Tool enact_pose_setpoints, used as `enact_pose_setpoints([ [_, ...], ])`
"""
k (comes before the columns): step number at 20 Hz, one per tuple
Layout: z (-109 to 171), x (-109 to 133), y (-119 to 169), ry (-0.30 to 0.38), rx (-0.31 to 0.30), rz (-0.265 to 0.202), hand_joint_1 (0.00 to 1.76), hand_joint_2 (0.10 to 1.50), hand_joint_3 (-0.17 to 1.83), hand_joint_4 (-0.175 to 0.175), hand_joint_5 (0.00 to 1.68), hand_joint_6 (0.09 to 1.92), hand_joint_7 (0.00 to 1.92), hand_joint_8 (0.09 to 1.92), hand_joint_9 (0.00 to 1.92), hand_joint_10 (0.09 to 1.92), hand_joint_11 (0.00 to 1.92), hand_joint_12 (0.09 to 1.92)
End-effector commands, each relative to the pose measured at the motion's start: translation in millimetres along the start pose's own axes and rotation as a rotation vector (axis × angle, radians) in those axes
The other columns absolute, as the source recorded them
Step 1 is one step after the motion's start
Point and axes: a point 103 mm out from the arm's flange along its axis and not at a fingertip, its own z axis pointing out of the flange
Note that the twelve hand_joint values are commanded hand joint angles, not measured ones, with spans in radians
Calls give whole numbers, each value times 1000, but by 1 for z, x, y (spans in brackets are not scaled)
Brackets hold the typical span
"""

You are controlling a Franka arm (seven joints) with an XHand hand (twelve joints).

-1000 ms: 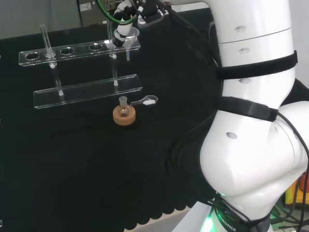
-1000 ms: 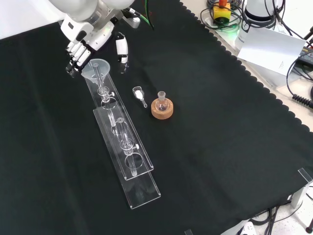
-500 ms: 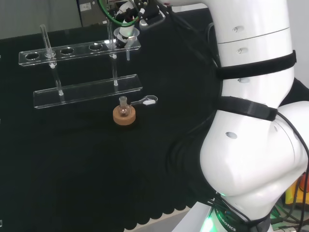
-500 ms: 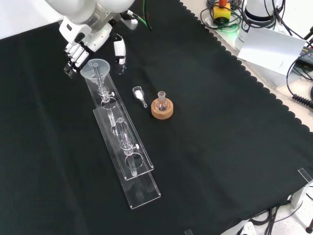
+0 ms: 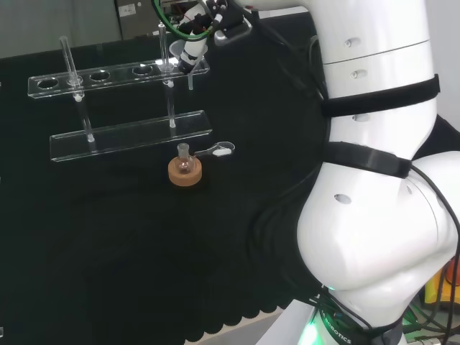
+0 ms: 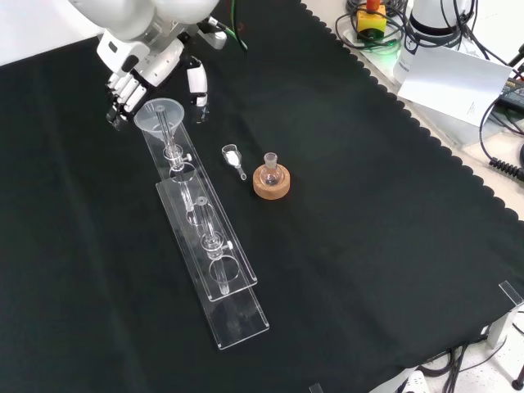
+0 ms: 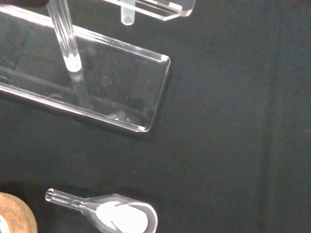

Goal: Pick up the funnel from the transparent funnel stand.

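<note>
Funnel [image 6: 160, 113] sits in the end hole of the clear stand [image 6: 214, 270], stem hanging down through it [image 7: 127, 18]. My fingers [image 6: 123, 92] are curled beside its rim on one side, thumb [image 6: 196, 83] on the other, so the cone is between them. I cannot tell if anything actually touches the glass; looks like bracketing, not gripping. Judged progress: reach done, pinch not clearly made, lift not started, funnel not out of the stand. Left to do: close on the rim, raise straight up so the stem clears the hole. Beyond my thumb on the surface: small scoop [image 6: 233, 157] with white powder, flask [image 6: 271, 171] on a cork ring [image 6: 271, 187], both apart from the stand.
</note>
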Motion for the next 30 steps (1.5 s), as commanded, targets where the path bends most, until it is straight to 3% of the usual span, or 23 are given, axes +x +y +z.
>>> enact_pose_setpoints([
  [1, 2, 0, 0, 4, 1, -6, 588, 734, 242, -20, 0, 87, 0, 87, 95, 862, 67, 1437],
  [5, 1, 6, 1, -4, 0, 4, 590, 733, 247, -22, 0, 87, 0, 103, 224, 782, 69, 1437],
  [9, 5, -8, 4, 0, 4, -6, 591, 732, 251, -25, 0, 87, 0, 127, 311, 745, 67, 1437],
  [11, 3, -10, 5, -32, 8, 25, 592, 732, 253, -25, 0, 87, 0, 138, 326, 736, 66, 1437],
  [14, 6, -5, 5, -17, -1, 1, 597, 733, 257, -27, 0, 87, 2, 169, 337, 724, 63, 1437],
  [16, 3, 6, 4, -31, -6, -4, 605, 732, 264, -31, 0, 87, 0, 265, 350, 711, 61, 1439],
  [24, 4, -5, 5, -28, -33, -16, 643, 734, 312, -38, 64, 87, 0, 594, 389, 704, 53, 1447],
  [30, 2, -4, 5, -29, -47, -18, 674, 737, 337, -43, 187, 87, 23, 671, 406, 704, 53, 1446],
])
